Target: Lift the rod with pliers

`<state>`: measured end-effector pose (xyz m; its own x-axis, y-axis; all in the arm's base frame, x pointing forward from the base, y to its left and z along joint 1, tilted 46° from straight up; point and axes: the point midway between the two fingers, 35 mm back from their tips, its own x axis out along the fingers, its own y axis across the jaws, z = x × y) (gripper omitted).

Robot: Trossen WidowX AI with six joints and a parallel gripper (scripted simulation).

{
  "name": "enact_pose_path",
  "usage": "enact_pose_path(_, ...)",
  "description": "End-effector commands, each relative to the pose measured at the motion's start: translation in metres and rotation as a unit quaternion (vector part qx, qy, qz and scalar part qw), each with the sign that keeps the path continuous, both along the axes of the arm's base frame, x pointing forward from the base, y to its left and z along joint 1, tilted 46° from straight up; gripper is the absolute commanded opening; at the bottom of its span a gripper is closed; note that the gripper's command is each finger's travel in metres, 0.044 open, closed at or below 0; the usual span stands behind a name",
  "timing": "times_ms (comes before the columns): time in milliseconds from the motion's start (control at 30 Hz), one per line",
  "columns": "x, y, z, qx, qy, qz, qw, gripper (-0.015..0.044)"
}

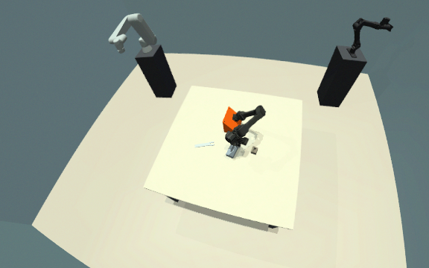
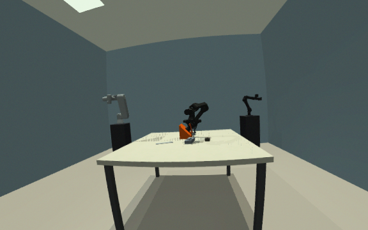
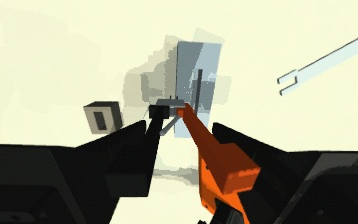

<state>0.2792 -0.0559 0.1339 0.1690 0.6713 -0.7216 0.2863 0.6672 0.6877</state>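
Observation:
My gripper [image 3: 179,125] [image 1: 234,146] [image 2: 193,128] is shut on the locking pliers [image 3: 199,131], with one black and one orange handle between its fingers. The handles stand apart, and the small grey jaws point down, away from the wrist camera. The jaws appear over the left edge of the blue-grey channel block [image 3: 187,57] [image 1: 231,152] [image 2: 189,140]; their height above it is hard to tell. The dark channel shows just right of the jaws in the wrist view. I cannot make out the rod in it.
A small grey-brown block [image 3: 93,120] [image 1: 254,150] [image 2: 207,139] with a dark slot stands beside the channel block. A pale fork-ended tool [image 3: 335,56] [image 1: 202,145] [image 2: 164,143] lies on the other side. An orange wedge [image 1: 229,120] [image 2: 184,132] stands by my arm's base.

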Motion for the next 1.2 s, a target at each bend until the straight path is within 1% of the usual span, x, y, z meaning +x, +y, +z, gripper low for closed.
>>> enact_pose_path(0,-0.002,-0.008,-0.008,0.0,0.001,-0.002,1.0,0.0318)
enact_pose_path(500,-0.011,-0.027,-0.028,0.006,0.0,-0.003,1.0,0.0318)
enact_pose_path(1167,-0.01,-0.026,-0.029,0.004,-0.002,-0.003,1.0,0.0318)
